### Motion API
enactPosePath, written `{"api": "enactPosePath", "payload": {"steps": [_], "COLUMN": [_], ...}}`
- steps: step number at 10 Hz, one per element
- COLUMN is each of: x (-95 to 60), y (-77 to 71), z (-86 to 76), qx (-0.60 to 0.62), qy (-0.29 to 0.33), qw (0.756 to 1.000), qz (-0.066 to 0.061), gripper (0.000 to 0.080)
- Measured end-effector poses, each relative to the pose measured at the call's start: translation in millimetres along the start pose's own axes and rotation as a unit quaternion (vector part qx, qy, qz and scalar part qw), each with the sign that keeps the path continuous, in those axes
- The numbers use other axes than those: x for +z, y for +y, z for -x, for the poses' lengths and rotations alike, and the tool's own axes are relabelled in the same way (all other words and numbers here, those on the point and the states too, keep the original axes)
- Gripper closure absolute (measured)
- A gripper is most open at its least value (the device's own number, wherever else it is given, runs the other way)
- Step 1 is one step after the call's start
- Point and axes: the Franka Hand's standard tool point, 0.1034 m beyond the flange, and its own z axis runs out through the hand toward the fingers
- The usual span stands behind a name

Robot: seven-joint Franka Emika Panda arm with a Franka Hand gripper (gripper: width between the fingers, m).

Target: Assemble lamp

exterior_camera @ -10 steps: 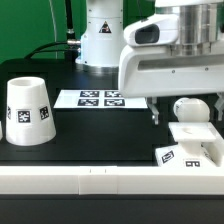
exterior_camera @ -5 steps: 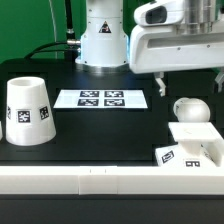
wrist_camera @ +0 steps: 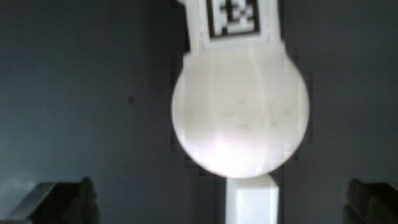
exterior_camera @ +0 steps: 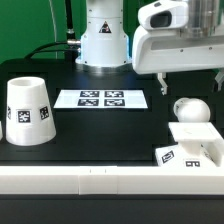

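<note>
Tool (wrist_camera: 214, 203): hovering released, fingers (wrist_camera: 54, 200) spread wide, grasping nothing, directly over the bulb (exterior_camera: 190, 109). Bulb is resting just behind the flat square base (exterior_camera: 196, 145) at the exterior view's right of the desk (exterior_camera: 100, 135). Shade (exterior_camera: 28, 110) is standing well apart at the left. Marker board (exterior_camera: 100, 98) is lying between them.

White rounded arm (exterior_camera: 103, 40) (dark fingers (wrist_camera: 54, 200) on the gripper (wrist_camera: 214, 200))

Bulb (exterior_camera: 190, 109) behind base (exterior_camera: 197, 150), shade (exterior_camera: 28, 110) well apart
</note>
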Motion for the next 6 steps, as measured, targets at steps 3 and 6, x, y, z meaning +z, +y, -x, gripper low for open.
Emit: {"api": "enactPosePath", "payload": {"steps": [3, 6], "x": [5.6, 9.9], "y": [-9.3, -9.4], "z": [-5.0, -4.7], "qx": [-0.026, -0.024], "qy": [-0.084, -0.194], "qw": [0.996, 0.981], "qz": [-0.007, -0.007], "gripper": [0.0101, 0.0100]}}
